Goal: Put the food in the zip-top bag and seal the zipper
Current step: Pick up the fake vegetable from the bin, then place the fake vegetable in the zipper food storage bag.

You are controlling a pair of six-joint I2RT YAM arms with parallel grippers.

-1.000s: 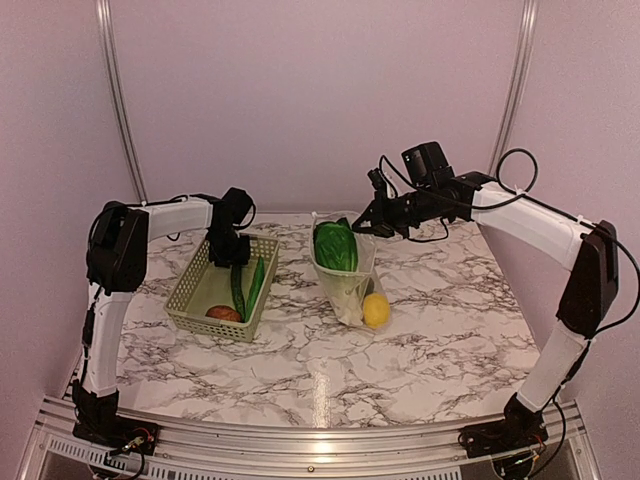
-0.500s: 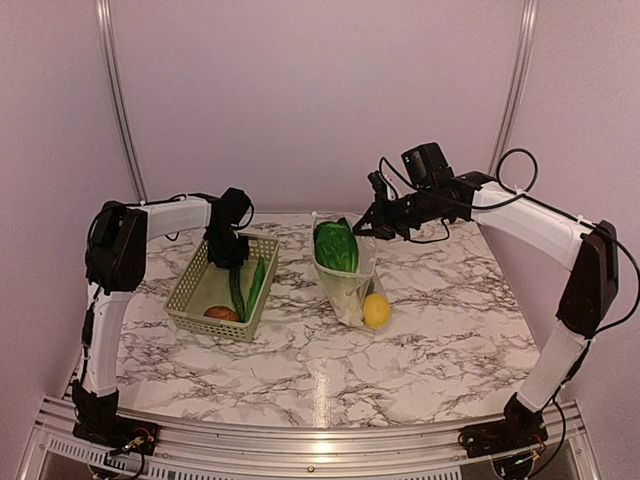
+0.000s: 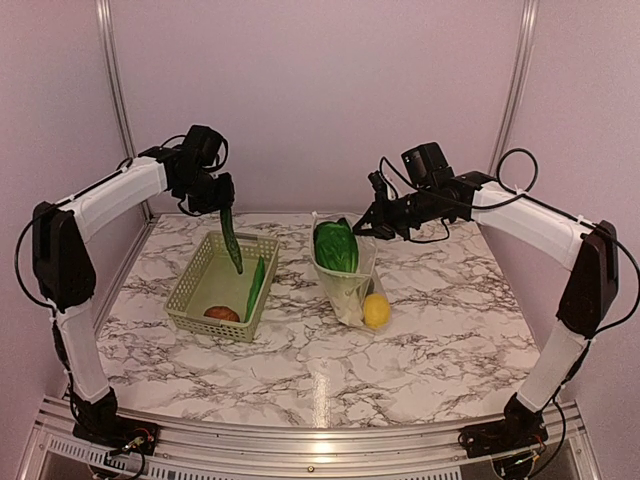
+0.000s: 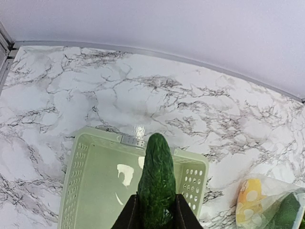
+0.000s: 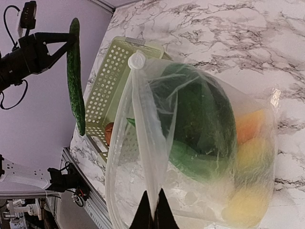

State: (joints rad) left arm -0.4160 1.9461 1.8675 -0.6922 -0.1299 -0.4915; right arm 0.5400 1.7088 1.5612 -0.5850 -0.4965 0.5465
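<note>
My left gripper point(image 3: 221, 199) is shut on a long dark green cucumber point(image 3: 231, 238), held high above the pale green basket point(image 3: 190, 292); it also shows between my fingers in the left wrist view point(image 4: 156, 183). A lighter green long piece point(image 3: 256, 287) and a reddish-brown round one point(image 3: 223, 313) lie in the basket. My right gripper point(image 3: 365, 224) is shut on the zipper strip point(image 5: 145, 143) of the clear zip-top bag point(image 3: 347, 280) and holds its mouth up. The bag holds bok choy point(image 3: 336, 245), an orange piece point(image 5: 249, 125) and a lemon point(image 3: 376, 310).
The basket stands at the left of the marble table point(image 3: 440, 330), the bag to its right in the middle. A pink back wall and metal posts point(image 3: 110, 90) close the far side.
My left gripper has lifted the dark green cucumber out of the basket, rising straight up. The right arm and the bag have not moved.
</note>
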